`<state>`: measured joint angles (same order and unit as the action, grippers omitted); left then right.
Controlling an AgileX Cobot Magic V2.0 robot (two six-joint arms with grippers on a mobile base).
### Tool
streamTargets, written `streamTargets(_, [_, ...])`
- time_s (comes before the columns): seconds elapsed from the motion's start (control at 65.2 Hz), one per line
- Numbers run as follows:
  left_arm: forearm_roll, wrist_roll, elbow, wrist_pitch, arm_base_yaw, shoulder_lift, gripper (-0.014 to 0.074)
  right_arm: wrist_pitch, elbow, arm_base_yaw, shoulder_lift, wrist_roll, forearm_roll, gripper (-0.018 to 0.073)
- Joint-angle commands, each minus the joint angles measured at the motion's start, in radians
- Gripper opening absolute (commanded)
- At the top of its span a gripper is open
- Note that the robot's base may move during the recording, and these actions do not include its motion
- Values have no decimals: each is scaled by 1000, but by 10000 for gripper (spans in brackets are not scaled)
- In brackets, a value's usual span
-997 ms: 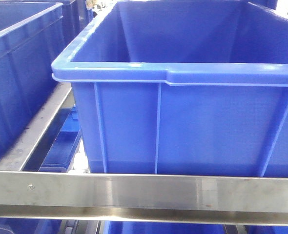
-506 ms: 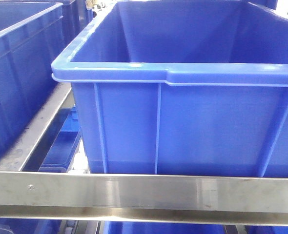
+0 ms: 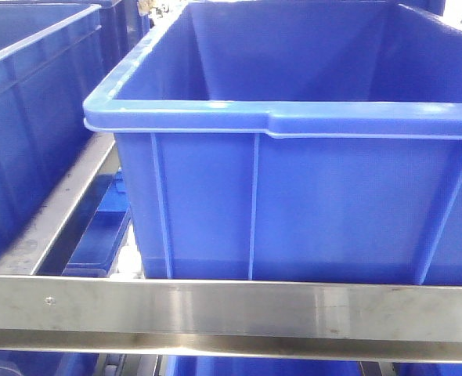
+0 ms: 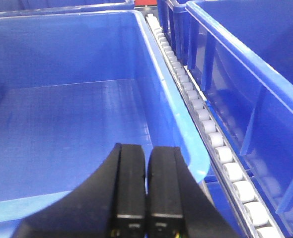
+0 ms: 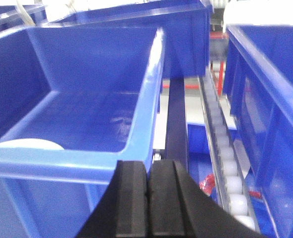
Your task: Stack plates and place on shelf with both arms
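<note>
In the right wrist view a pale white curved edge of one plate (image 5: 30,144) shows low inside a blue bin (image 5: 87,158), just behind its near rim; the rest of it is hidden. The second plate is out of view. My right gripper (image 5: 147,166) is shut and empty, just outside the near right corner of that bin. My left gripper (image 4: 146,148) is shut and empty, above the near rim of an empty blue bin (image 4: 176,124). Neither gripper shows in the front view.
A large empty blue bin (image 3: 294,117) stands on a steel shelf rail (image 3: 231,309), with another blue bin (image 3: 27,94) to its left. White roller tracks (image 4: 206,129) (image 5: 228,173) run between bins. More blue bins stand to the right in both wrist views.
</note>
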<state>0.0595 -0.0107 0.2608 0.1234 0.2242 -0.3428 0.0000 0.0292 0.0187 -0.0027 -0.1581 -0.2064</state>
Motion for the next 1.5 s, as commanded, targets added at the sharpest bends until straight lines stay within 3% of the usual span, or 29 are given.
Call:
streamTargets(0.0, [-1,11,30,-93,0,-15,82,-11,1,-3,-26,26,38,49])
streamTargets(0.138, [-1,11,30,-91,0,-15,82,60,2,-3,-28,74,74,49])
streamTargets(0.951, [-1,11,21,-98,0,-12,82,43,1,-3,-27,73,79,49])
streamTargets(1.043, [86,11,0,-113,-16,2,82,43,1,-3,-27,73,79,49])
streamTargets(1.273, [36,11,-102,-118,-100,190,82,43,1,-2,-27,73,79,49])
streamTargets(1.488, [-13,11,-245,-164,-108,324,82,43,1,-2,-27,73,79,49])
